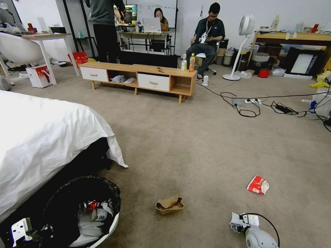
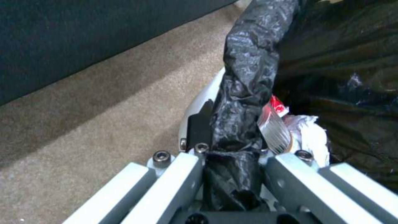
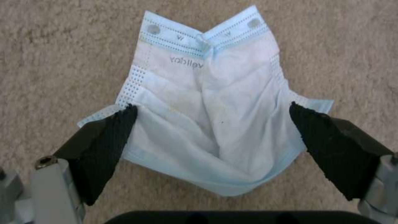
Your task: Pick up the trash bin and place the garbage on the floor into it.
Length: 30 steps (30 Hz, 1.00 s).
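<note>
The trash bin [image 1: 103, 220] is seen at the near left, right beside the bed [image 1: 41, 137], with its black bag [image 2: 248, 77] folded over the rim. That rim is clamped by the left gripper [image 2: 232, 149], fingers pinched together on the bag-covered edge, one inside and one outside. Inside the bin a red can [image 1: 90, 205] and some white tissue [image 2: 309, 137] are already piled up (a shiny striped packet is wedged against the bag too). Over on the near right, the right gripper [image 3: 211, 137] is held low over the carpet [image 1: 193, 137] with its black padded fingers [image 3: 110, 146] spread wide apart, one on each side of a crumpled pale blue face mask [image 3: 207, 115] lying flat on the floor. The mask's edges are roughly touched by the pads but nothing is squeezed. Still on the carpet: a brown cardboard tray [image 1: 169, 205] near the middle, just right of the bin, and a red-and-white packet [image 1: 258, 185] farther right. A low wooden cabinet [image 1: 138, 77] is parked at the far side.
</note>
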Motion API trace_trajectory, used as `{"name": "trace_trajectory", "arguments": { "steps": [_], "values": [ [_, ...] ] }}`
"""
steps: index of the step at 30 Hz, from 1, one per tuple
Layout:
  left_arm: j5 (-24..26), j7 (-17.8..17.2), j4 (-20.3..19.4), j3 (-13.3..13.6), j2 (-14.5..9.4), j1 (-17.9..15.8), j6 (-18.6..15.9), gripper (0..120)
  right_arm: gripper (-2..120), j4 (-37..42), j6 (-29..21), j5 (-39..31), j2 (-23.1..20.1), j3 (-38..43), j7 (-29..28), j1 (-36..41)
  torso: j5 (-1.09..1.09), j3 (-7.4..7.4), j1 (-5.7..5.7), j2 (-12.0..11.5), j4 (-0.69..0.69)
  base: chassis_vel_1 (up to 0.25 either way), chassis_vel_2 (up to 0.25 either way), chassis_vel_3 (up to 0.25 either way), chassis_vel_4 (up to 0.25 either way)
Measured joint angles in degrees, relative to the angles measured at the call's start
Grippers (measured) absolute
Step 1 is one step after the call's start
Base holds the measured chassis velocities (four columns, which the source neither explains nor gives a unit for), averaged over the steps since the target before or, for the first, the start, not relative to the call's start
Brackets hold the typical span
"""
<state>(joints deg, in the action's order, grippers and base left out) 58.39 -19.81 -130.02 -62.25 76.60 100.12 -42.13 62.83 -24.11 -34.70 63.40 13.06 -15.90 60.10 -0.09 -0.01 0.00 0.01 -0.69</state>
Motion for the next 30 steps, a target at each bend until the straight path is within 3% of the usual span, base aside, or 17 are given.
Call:
{"name": "trace_trajectory", "arguments": {
  "steps": [8, 30],
  "values": [
    [-0.03, 0.0, 0.06, -0.01, 0.04, 0.07, 0.0, 1, 86, -0.51, 0.75, 0.48, 0.6, -0.22, 0.32, -0.04, 0.02, -0.01, 0.0, 0.02, 0.04, 0.0, 0.0, 0.0, 0.0],
    [-0.41, 0.03, -0.07, 0.16, 0.2, -0.38, 0.0, 1, 32, 1.04, 1.52, 0.97, 0.03, -0.23, 0.59, 1.54, 0.17, 0.02, 0.0, -0.02, 0.12, 0.0, 0.0, 0.0, 0.0]
  ]
}}
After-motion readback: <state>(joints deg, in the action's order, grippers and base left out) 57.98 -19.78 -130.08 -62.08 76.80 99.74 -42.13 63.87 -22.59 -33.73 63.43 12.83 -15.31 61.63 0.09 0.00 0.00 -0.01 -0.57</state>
